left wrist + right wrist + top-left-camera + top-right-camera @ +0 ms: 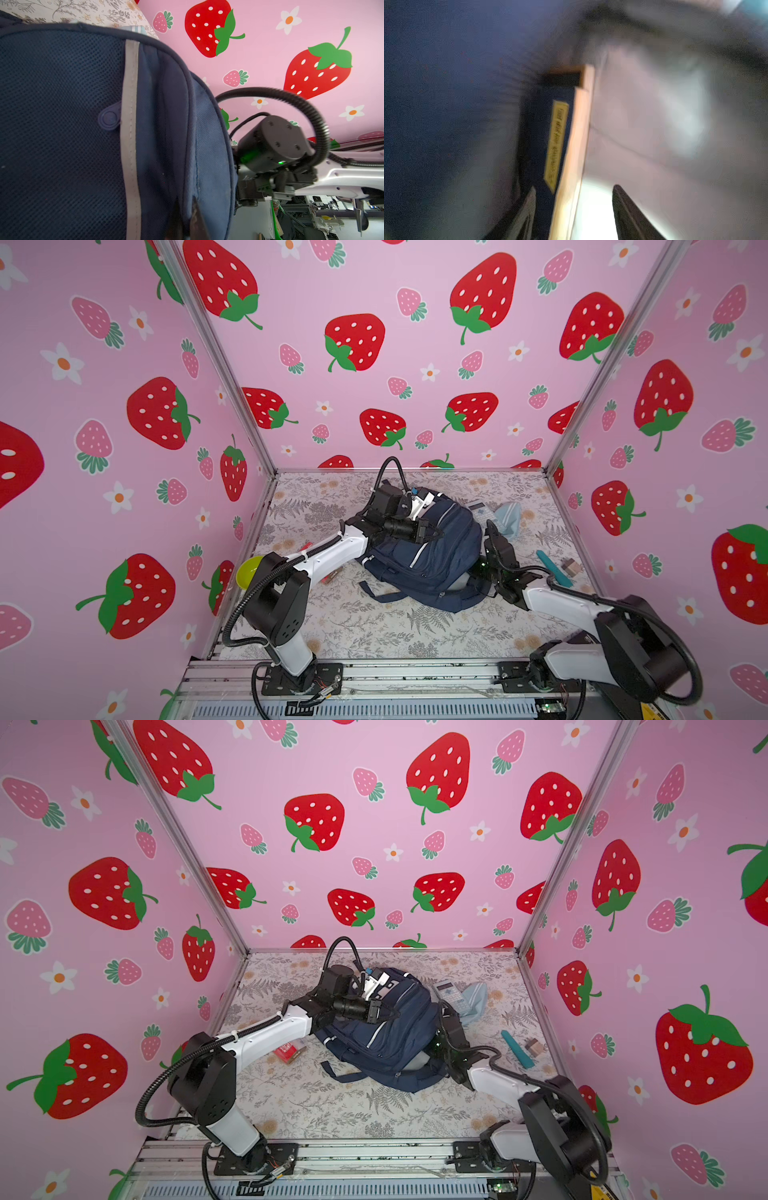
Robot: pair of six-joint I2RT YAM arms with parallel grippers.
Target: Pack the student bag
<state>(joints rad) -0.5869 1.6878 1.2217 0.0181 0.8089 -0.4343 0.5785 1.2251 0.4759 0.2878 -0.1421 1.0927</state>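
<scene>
- Pink walls (374, 302) printed with strawberries enclose a table (374, 635) covered with a floral cloth.
- Student bag (428, 568): lies slumped at the middle of the table, front pockets upward. It is made of soft navy fabric, with a mesh panel (62, 124) and a flat grey reflective stripe (129, 124).
- Left gripper (434, 534): reaches across the top of the bag. The jaws are clenched, apparently pinching a fold of the bag's fabric. Judged purpose: to lift the flap so that the mouth gapes for loading.
- Right gripper (574, 187): pushed into the bag's opening on the right side. The jaws stand apart on either side of a book (542, 135) with a navy cover, a yellow label and tan page edges. The wrist view is blurred, so a grip cannot be told from a release.
- Loose items to the right of the bag: a hard calculator (478, 508), a limp pale blue cloth (509, 516) and a teal bar (552, 568). They are judged to be waiting for packing.
</scene>
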